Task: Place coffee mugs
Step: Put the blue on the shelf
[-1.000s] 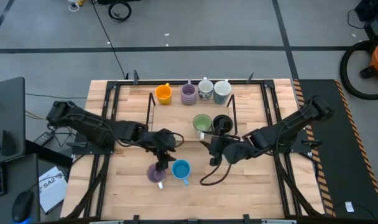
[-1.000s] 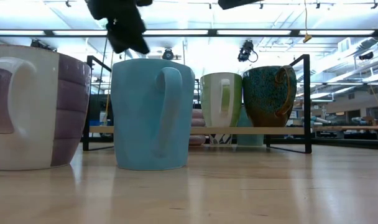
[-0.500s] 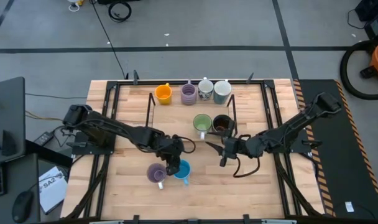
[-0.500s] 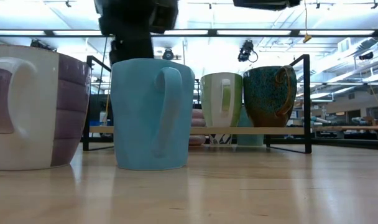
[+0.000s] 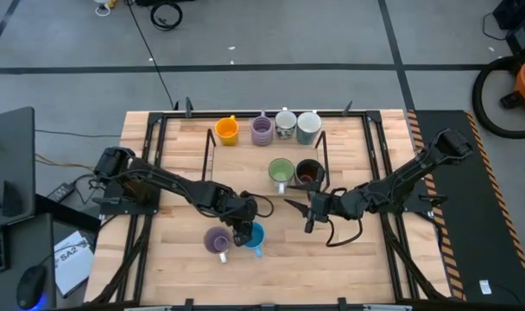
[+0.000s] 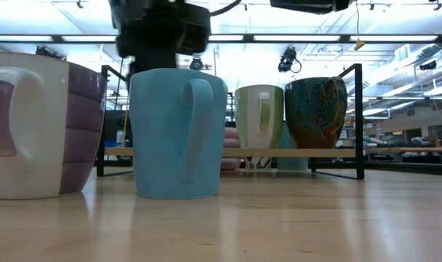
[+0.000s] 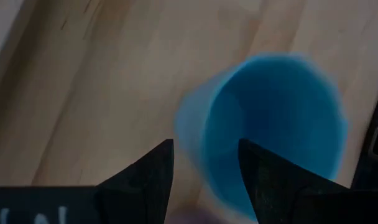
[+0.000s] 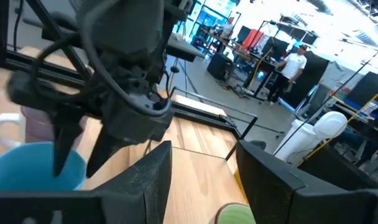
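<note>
1. Nearest the low camera, at the left edge of its picture, stands a lavender and white ribbed ceramic mug on the pale wooden table; from above it sits lower centre-left, its inside looking bare.
2. Just beside it, toward the centre, stands a smooth blue ceramic mug, handle facing the low camera. From above it lies at lower centre.
3. The left gripper hangs over the blue mug's rim, its fingers parted, one outside the wall and one over the hollow. The mug's interior shows only blue.
4. The right gripper hovers right of centre in the overhead picture, above bare table, fingers apart and carrying nothing.
5. Farther back, inside the black wire rack, stand a light green mug and a dark brown-black speckled mug, side by side.
6. Farthest, along the top of the table, a row: an orange mug, a second lavender mug, a white patterned mug and a pale grey-white mug.
</note>
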Available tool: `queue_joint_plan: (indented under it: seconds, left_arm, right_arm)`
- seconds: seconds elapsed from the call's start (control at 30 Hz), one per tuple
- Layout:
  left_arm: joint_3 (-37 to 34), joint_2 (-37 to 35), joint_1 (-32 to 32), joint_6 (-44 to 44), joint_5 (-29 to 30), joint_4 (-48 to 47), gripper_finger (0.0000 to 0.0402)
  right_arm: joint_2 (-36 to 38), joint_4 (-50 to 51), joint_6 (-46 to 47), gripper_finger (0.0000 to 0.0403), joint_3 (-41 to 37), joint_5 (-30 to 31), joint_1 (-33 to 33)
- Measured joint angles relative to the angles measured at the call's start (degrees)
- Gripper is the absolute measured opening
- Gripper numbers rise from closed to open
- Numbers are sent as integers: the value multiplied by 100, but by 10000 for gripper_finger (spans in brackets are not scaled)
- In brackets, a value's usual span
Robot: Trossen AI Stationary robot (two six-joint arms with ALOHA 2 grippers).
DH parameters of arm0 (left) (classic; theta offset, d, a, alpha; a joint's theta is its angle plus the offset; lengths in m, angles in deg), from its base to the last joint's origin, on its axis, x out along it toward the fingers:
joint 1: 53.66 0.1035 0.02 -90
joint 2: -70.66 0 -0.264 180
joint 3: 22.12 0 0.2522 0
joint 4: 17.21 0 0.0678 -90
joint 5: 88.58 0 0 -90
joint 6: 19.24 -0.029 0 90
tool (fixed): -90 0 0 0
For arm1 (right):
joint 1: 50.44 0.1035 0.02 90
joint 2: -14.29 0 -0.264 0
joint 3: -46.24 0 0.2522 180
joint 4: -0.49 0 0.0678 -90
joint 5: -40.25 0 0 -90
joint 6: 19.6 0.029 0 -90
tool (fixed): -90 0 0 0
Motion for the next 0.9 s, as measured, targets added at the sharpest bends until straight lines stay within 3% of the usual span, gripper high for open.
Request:
queue_joint_plan:
  seconds: [0.67, 0.9]
  left_arm:
    - [-6, 251, -20, -496, -51, -46, 118]
    - [-6, 245, 35, -784, -82, -39, 60]
  right_arm:
    - [0, -200, 289, 185, 2, -298, 25]
    - [0, -195, 336, 185, 2, -298, 26]
